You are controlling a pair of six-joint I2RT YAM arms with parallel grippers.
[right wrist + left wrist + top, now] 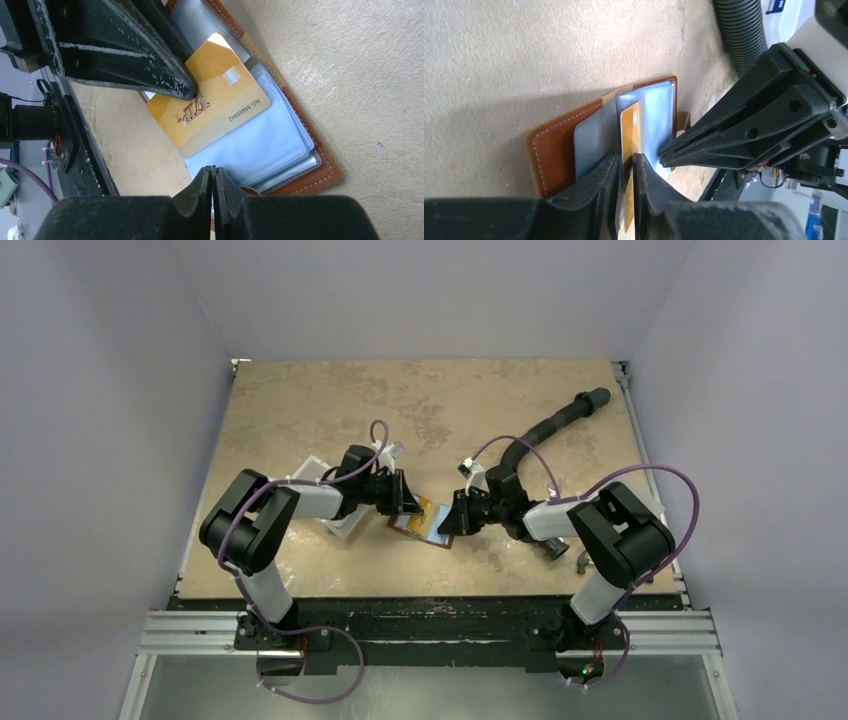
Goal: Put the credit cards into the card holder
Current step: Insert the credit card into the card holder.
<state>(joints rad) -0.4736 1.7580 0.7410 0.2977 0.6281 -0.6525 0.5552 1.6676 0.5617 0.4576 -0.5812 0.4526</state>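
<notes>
The only readable print stands on the gold card (pixel 220 107), which is pinched in the left end effector (pixel 626 160) over the clear sleeves of the open card holder (pixel 325 170). In the right wrist view the print appears upside down. Large ornate brown letters "VIP" sit near the card's middle, with a small emblem just beside them. Along one long edge runs a line of small dark type, "NO:" and then digits, mostly eights; the last ones are too small to tell. From the left wrist the card's face is too steep to read.
</notes>
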